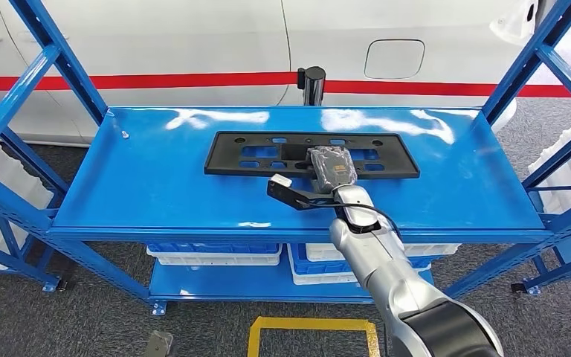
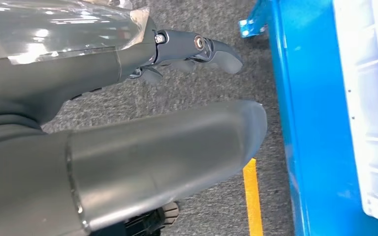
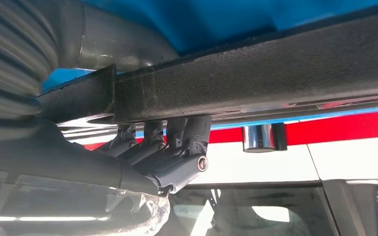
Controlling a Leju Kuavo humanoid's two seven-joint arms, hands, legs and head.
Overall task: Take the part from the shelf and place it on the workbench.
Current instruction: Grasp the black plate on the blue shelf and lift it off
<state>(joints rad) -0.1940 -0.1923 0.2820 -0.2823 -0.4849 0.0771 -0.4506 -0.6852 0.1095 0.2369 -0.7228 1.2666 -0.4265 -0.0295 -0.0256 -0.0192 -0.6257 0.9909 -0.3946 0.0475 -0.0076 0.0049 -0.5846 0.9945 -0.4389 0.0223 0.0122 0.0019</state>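
The part (image 1: 245, 155) is a long flat black plate with cut-outs, lying across the middle of the blue shelf top (image 1: 156, 186). My right hand (image 1: 332, 168) reaches over the part's near edge at about its middle. In the right wrist view the part (image 3: 275, 73) runs between the thick grey thumb (image 3: 123, 46) on one face and the dark fingers (image 3: 177, 147) curled against the other, so this hand grips it. My left hand (image 2: 142, 162) hangs beside the shelf frame over the grey carpet, fingers (image 2: 202, 46) apart from the thumb and holding nothing.
Blue slanted uprights (image 1: 52, 59) flank the shelf on both sides. A white car body with a red barrier belt in front stands close behind, with a black post (image 1: 311, 83) at the back edge. White and blue bins (image 1: 215, 254) sit on the lower shelf. Yellow floor tape (image 1: 312, 323) lies below.
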